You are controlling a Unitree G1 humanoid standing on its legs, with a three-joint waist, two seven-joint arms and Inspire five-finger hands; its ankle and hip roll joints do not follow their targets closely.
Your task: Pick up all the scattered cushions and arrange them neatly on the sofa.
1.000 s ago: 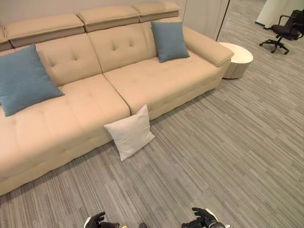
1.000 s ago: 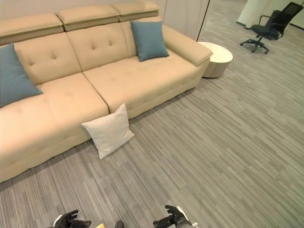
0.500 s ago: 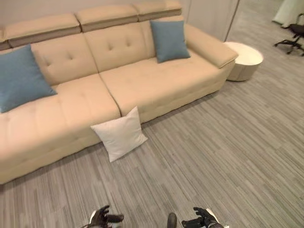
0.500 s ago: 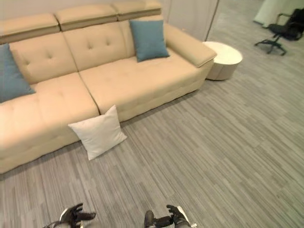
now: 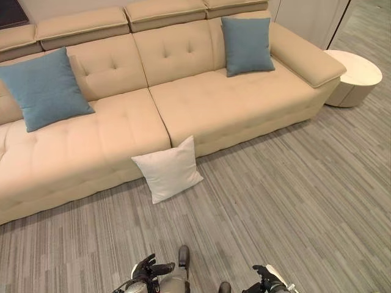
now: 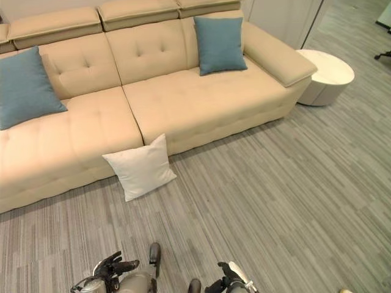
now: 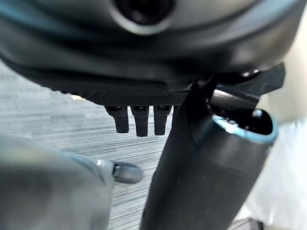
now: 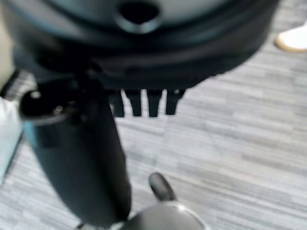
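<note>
One white cushion [image 5: 167,169] lies on the floor [image 5: 293,195], leaning against the front of the sofa [image 5: 201,104] at the seam between its two seats — the single item left to collect, while two blue cushions [image 5: 46,88] already stand against the backrest. Over the last second the whole view has swung sideways and back with the cushion keeping its place at the sofa front, so the camera has moved, not the cushion. The left hand [image 5: 151,269] and right hand [image 5: 264,282] hang low with relaxed fingers, empty and well apart from the cushion — pickup not yet begun.
</note>
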